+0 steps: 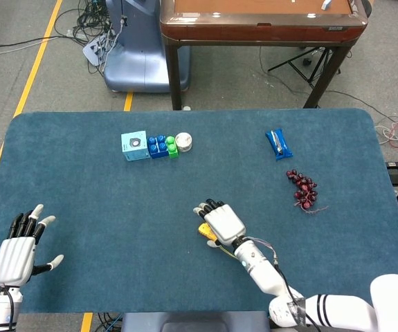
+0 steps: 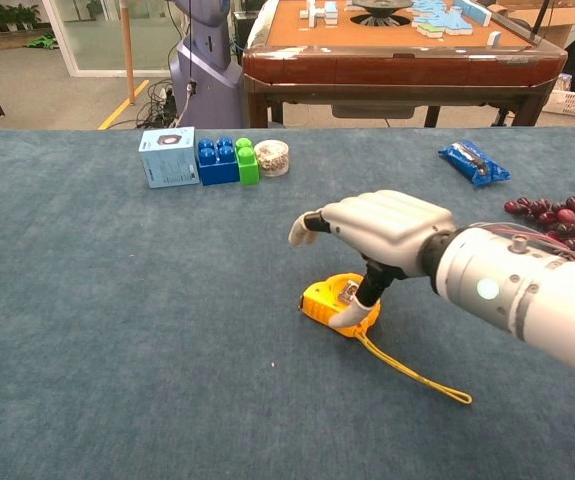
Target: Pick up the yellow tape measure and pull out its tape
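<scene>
The yellow tape measure lies flat on the blue table near the middle, its yellow wrist strap trailing toward the front right. My right hand hovers over it, fingers spread forward and thumb pointing down at the case's top; nothing is gripped. In the head view the right hand covers most of the tape measure, leaving only its left edge showing. My left hand hovers open over the table's front left corner, far from the case.
At the back stand a light blue box, blue bricks, a green brick and a small jar. A blue packet and dark red grapes lie at the right.
</scene>
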Motion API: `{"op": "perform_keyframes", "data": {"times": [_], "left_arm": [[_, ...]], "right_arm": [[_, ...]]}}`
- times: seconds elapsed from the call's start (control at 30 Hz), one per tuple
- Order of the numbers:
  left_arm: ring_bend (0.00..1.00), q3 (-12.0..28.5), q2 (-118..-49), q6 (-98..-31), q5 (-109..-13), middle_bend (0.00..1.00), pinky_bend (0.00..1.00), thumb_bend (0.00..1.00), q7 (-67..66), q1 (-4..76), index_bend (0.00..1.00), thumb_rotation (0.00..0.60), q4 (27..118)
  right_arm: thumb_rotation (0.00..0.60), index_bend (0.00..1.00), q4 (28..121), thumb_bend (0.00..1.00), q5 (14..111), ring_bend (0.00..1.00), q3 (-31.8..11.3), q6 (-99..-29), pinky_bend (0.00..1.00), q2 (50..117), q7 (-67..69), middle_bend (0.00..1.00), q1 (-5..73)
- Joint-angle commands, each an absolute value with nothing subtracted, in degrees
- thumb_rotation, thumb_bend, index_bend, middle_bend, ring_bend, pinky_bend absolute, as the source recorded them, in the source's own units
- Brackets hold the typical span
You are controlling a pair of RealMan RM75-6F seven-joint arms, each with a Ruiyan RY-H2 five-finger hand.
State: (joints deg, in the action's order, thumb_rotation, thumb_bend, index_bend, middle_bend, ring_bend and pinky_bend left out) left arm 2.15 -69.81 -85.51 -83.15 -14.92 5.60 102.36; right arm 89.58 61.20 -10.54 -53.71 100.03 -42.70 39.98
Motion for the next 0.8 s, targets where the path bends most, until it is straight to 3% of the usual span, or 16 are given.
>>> {"op": "perform_keyframes", "data": {"times": [0.03,0.23,0.8], "left_arm": [[0.00,2.12,-69.68,-85.37,-83.09,0.04,0.00,0.10,-14.60,5.57,0.21,0.600,102.20],[0.00,2.16,-69.48,-85.39,-82.96,0.03,0.00,0.10,-13.95,5.40,0.21,0.600,101.95],[0.00,2.06,-70.17,-85.41,-83.64,0.03,0.00,0.10,-14.85,5.43,0.21,0.600,102.54]], "right_arm": [[0.600,0.22,88.00,0.00,59.88,0.15,-10.54,-53.76,0.28,101.66,-43.77,0.22,41.35],[0.600,0.22,86.63,0.00,58.00,0.15,-9.75,-54.48,0.28,101.90,-44.70,0.22,42.24],[0.600,0.22,87.24,0.00,54.86,0.15,-7.55,-55.41,0.28,94.75,-42.57,0.22,41.36]]}}
